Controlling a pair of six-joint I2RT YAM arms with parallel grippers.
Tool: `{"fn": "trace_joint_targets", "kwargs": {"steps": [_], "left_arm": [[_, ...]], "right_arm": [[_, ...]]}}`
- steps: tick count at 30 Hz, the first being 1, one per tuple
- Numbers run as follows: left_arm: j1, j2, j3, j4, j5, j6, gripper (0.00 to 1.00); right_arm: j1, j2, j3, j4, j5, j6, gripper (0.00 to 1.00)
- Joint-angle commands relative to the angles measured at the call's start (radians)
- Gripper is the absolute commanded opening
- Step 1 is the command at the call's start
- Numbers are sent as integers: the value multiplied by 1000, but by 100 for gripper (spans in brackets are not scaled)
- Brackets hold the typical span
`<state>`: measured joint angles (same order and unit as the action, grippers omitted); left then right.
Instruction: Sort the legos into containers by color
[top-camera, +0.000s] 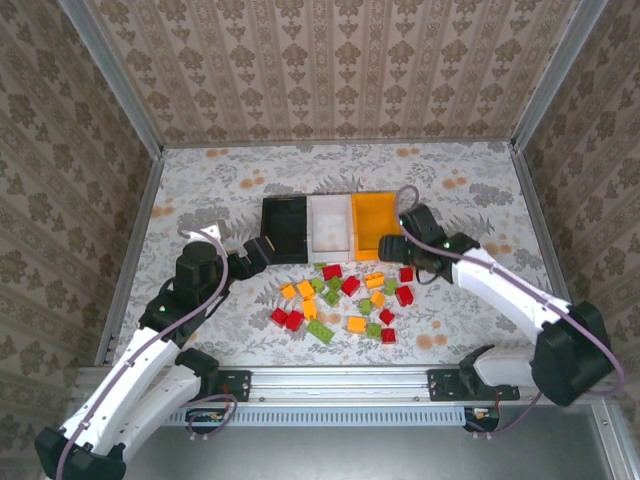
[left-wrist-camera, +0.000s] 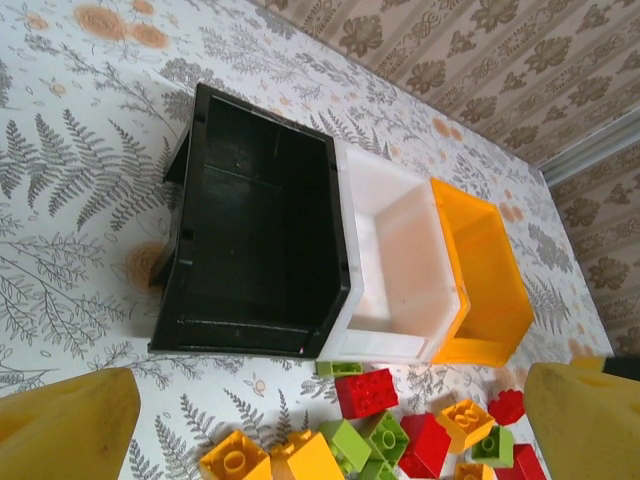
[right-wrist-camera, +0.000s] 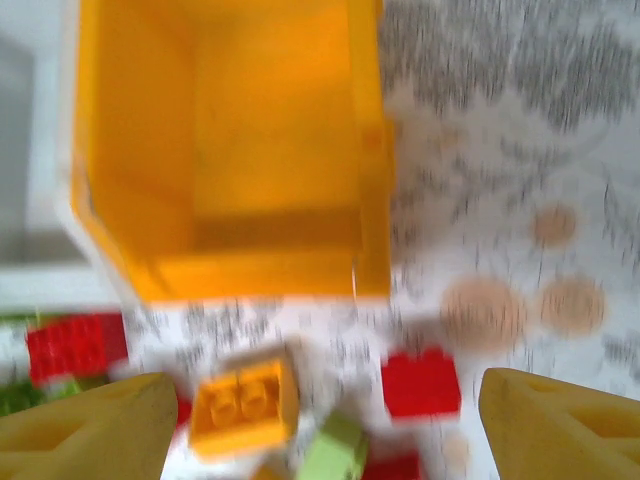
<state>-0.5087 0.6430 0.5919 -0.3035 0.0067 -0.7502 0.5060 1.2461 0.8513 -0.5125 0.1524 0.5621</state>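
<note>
Three bins stand upright and open-topped in a row ahead of me, around the middle of the table, their long walls touching. The black bin (top-camera: 285, 228) is on my left, the white bin (top-camera: 330, 230) in the middle and the orange bin (top-camera: 372, 225) on my right. All three are bare inside.

The legos (top-camera: 350, 286) lie loose on the table in a scattered patch between the bins and the near edge, colours mixed. A red brick (top-camera: 331, 271) sits just beside the white bin's near wall. An orange brick (top-camera: 356, 324) and a lime green brick (top-camera: 320, 333) lie at the near side of the patch. Two red bricks (top-camera: 287, 318) mark its left end.
</note>
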Motion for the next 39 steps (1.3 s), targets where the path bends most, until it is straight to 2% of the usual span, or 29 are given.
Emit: {"fn": "trace_joint_targets", "kwargs": {"steps": [1, 6, 11, 18, 32, 39], "left_arm": [[6, -20, -17, -24, 33, -27, 100], [5, -38, -74, 7, 48, -53, 100], [6, -31, -102, 36, 47, -66, 100], [7, -25, -109, 16, 52, -66, 100], [22, -16, -133, 21, 60, -84, 100], [30, -3, -135, 22, 73, -84, 100]], "right_arm": [[71, -92, -91, -165, 12, 117, 80], [183, -205, -202, -233, -44, 204, 79], [254, -196, -233, -147, -32, 186, 78], [286, -74, -174, -81, -11, 92, 74], [316, 74, -189, 7, -47, 82, 64], [317, 126, -192, 25, -46, 85, 52]]}}
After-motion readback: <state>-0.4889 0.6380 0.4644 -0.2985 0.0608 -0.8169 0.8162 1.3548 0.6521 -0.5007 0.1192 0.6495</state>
